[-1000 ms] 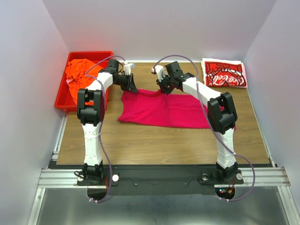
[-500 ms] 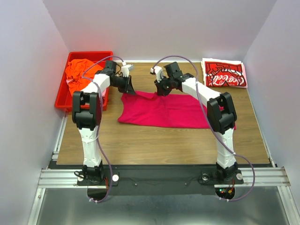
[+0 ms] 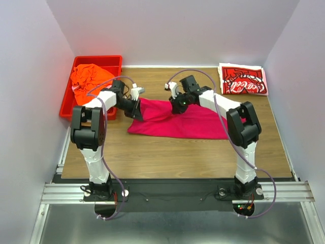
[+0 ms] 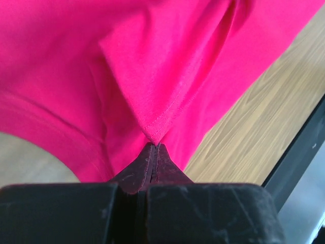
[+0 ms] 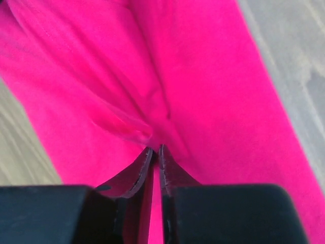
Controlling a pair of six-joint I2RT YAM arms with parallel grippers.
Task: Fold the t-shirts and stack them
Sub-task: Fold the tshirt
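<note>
Pinching hem of magenta t-shirt: left fingers clamped on it, right fingers slightly apart.

My left gripper and right gripper are black. The t-shirt at centre is plain magenta-pink. At two o'clock a red-and-white shirt shows Coca-Cola script; at ten o'clock an orange shirt fills a red bin. The table is brown woodgrain.

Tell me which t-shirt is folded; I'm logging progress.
The red-and-white Coca-Cola-print cloth t-shirt, far right: a neat rectangle. The magenta cloth one lies spread, the orange cloth one crumpled.
</note>
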